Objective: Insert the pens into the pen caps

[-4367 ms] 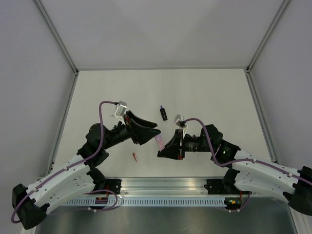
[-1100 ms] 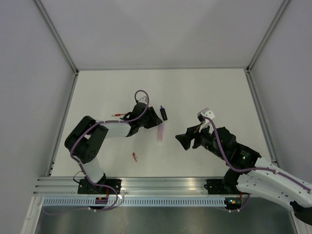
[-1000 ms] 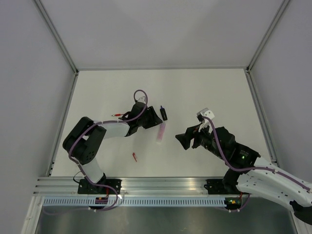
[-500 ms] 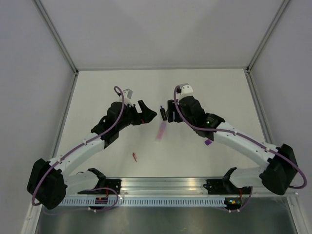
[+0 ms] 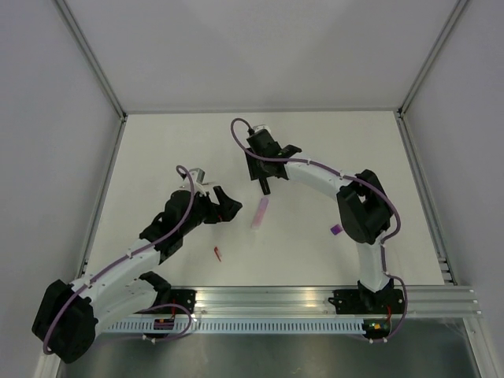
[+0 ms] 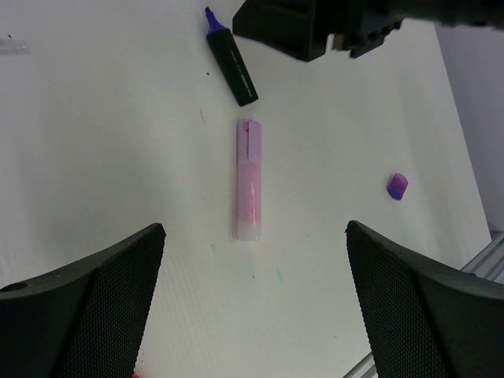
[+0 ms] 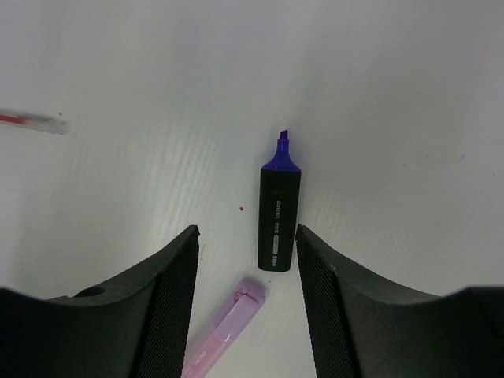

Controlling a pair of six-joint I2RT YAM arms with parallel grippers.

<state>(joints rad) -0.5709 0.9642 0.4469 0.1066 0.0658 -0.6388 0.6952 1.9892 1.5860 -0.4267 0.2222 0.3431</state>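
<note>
Because the right fingers (image 7: 169, 303) hang spread apart over the blunt end of the black marker (image 7: 279, 211), one on each side and gripping nothing, the likeliest slip is a pinch that lands too far back. Taken by its tail, the barrel could swing or roll across the worktop (image 7: 378, 94) rather than lift level. The pink marker (image 7: 224, 335) lies just beside that tail, at about 7 o'clock from it in the right wrist view, so the finger on that side could knock it while closing. A dragged marker would also smear its bare purple tip on the worktop.

In that view the black marker's long axis runs 6 to 12, with the uncapped tip at 12. From the left wrist the pink marker lies 12 to 6, clip end at 12, and looks capped already. The purple cap (image 6: 398, 187) sits well apart from it at about 3 o'clock, so a skewed grip would make lining up hard. The thin red pen (image 7: 31, 120) lies off at 10 o'clock from the black marker, roughly 9 to 3; I cannot tell which end is its tip. The red cap (image 5: 218, 253) lies at 7 o'clock from the pink marker overhead. The left fingers (image 6: 94, 307) are wide open too, holding nothing, off to the left of the pink marker.
</note>
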